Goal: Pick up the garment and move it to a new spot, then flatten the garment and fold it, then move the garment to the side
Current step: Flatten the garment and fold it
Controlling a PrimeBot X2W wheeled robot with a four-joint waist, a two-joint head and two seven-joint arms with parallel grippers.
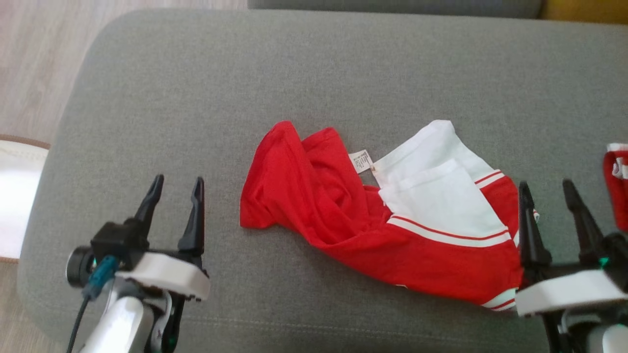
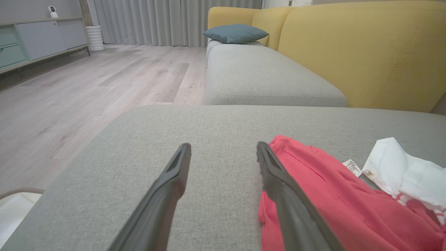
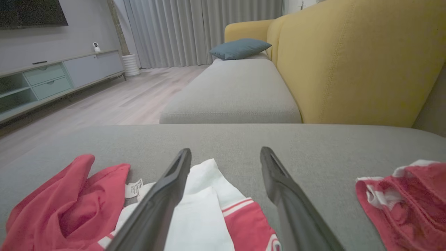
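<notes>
**Two tools spread wide, garment [image 1: 343,215] crumpled on the grey seat cushion [image 1: 196,98]**

In the head view the red-and-white garment lies bunched near the middle of the cushion. Its all-red part is heaped toward 9 o'clock, and its white panels and striped band run out toward 4 o'clock. A small white label [image 1: 361,161] pokes out at the garment's 12 o'clock edge, between the red folds and the white panel.

The left tool [image 1: 178,179] sits at 8 o'clock of that view, over bare cushion. Its fingers are far apart and hold nothing, and it is near the garment's red end but apart from it.

The right tool [image 1: 546,184] sits at 4 o'clock, equally wide and also empty. Its inner finger crosses the garment's striped edge in the picture. Whether it touches the cloth cannot be told.

In the right wrist view that finger lies across the white panel.

A second red-and-white piece of cloth [image 1: 617,186] lies at the 3 o'clock edge, apart from the garment. Pale wooden floor [image 1: 39,59] shows at 10 o'clock. In the left wrist view, a yellow backrest [image 2: 366,52] stands at 2 o'clock and a blue pillow [image 2: 235,33] lies at 12 o'clock.
</notes>
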